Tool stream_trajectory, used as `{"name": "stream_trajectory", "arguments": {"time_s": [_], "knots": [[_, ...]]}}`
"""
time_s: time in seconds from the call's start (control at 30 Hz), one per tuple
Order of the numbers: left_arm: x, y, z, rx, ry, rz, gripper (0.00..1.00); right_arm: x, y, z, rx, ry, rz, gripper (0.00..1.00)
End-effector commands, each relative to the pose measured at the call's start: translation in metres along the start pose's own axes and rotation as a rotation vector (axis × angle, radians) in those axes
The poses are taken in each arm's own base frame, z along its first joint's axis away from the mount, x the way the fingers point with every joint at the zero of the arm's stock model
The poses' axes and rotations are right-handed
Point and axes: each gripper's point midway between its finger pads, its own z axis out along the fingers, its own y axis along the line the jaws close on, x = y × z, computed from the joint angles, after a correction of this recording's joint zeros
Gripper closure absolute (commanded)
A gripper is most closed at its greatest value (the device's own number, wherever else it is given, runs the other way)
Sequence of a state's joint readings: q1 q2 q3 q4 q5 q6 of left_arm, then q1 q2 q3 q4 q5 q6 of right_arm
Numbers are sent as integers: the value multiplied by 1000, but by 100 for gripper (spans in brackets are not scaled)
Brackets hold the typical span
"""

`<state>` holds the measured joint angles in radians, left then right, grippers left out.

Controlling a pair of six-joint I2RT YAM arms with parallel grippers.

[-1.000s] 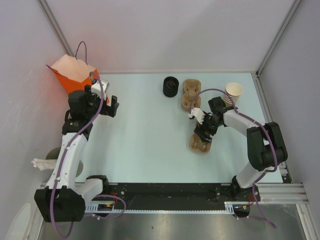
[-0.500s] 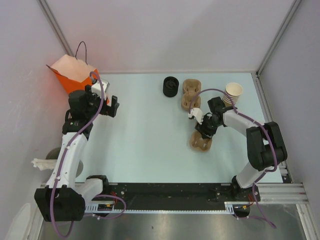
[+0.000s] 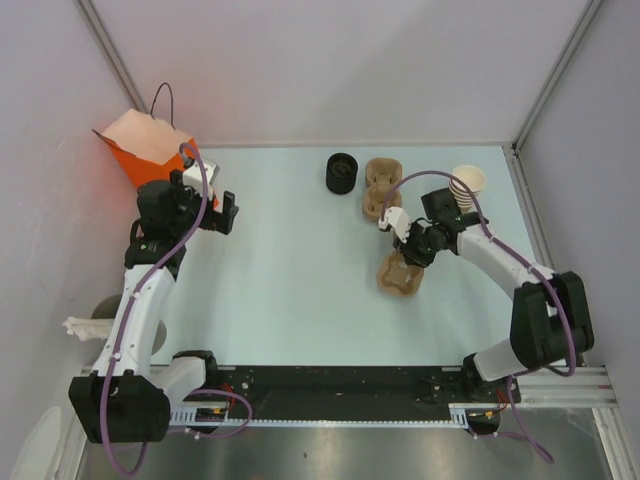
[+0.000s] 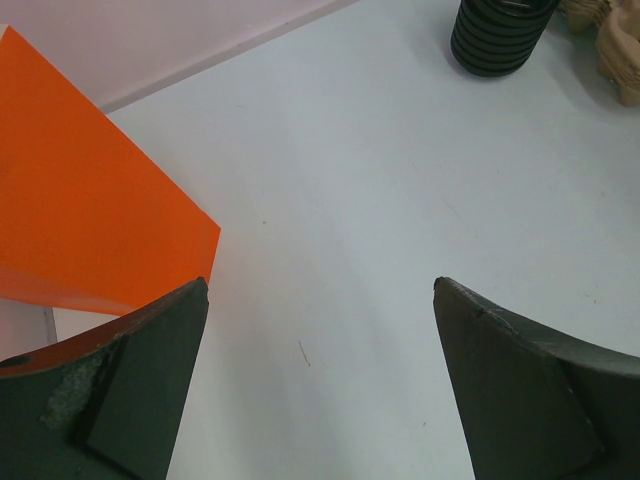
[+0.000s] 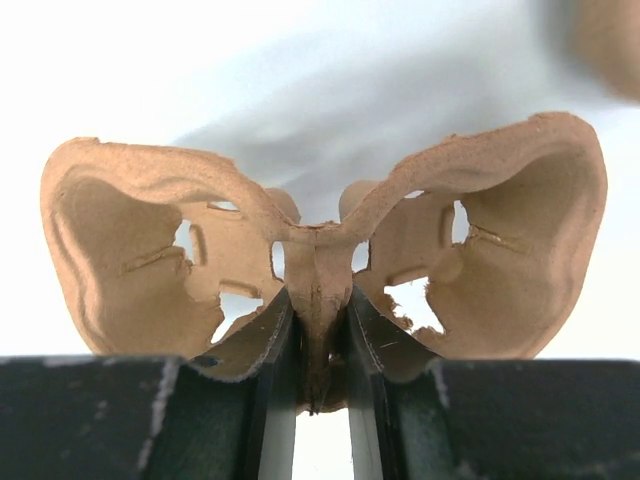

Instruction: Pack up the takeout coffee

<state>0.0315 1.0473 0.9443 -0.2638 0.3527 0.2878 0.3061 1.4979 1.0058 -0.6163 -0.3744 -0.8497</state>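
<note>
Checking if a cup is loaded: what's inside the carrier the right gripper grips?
Both pockets of the cup carrier look empty, light showing through their cutouts. The right gripper hides the rib's base.

Orange bag (image 3: 133,142) far left; tan cup stack (image 3: 466,184) far right; far carrier (image 3: 380,188), near carrier (image 3: 395,280) between them.

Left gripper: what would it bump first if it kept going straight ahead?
Probably the back wall, beyond the gap between the orange bag and the black lids, though depth is hard to judge.
</note>
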Motion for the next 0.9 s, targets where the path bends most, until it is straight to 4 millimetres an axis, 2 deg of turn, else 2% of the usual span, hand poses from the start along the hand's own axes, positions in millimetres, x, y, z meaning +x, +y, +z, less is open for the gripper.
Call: {"name": "stream_trajectory", "arguments": {"time_s": [0.0,0.03,0.1,0.13,0.2,0.23,0.3,0.37,0.47,0.53,0.67,0.7,0.73,0.8,0.87], "knots": [[-11,2,-2,-6,-41,6,0,-38,4,-37,69,-115,-14,75],[-13,4,-4,-13,-38,7,1,-47,6,-50,102,-150,-14,74],[-21,7,-7,-26,-44,32,1,-59,6,-63,156,-177,-31,75],[-34,13,-11,-46,-60,50,1,-67,6,-77,197,-212,-45,75],[-41,20,-15,-72,-52,88,0,-77,9,-92,236,-248,-54,75],[-54,28,-21,-110,-66,114,1,-82,12,-104,260,-282,-66,75],[-61,38,-25,-149,-52,163,1,-86,16,-113,275,-304,-70,75],[-75,52,-34,-219,-58,209,0,-91,19,-125,292,-338,-69,75],[-88,66,-39,-279,-65,247,1,-96,24,-134,297,-375,-61,75],[-92,76,-34,-313,-49,244,0,-100,28,-138,295,-395,-60,75],[-88,95,-15,-348,4,222,1,-106,37,-141,285,-420,-56,75],[-92,100,-13,-356,1,223,1,-107,41,-141,274,-424,-52,75],[-85,106,-4,-360,22,213,1,-108,43,-141,268,-427,-50,75],[-90,116,0,-386,11,210,1,-109,46,-142,258,-434,-42,75],[-85,124,9,-391,33,211,1,-110,48,-142,250,-440,-39,76]]}}
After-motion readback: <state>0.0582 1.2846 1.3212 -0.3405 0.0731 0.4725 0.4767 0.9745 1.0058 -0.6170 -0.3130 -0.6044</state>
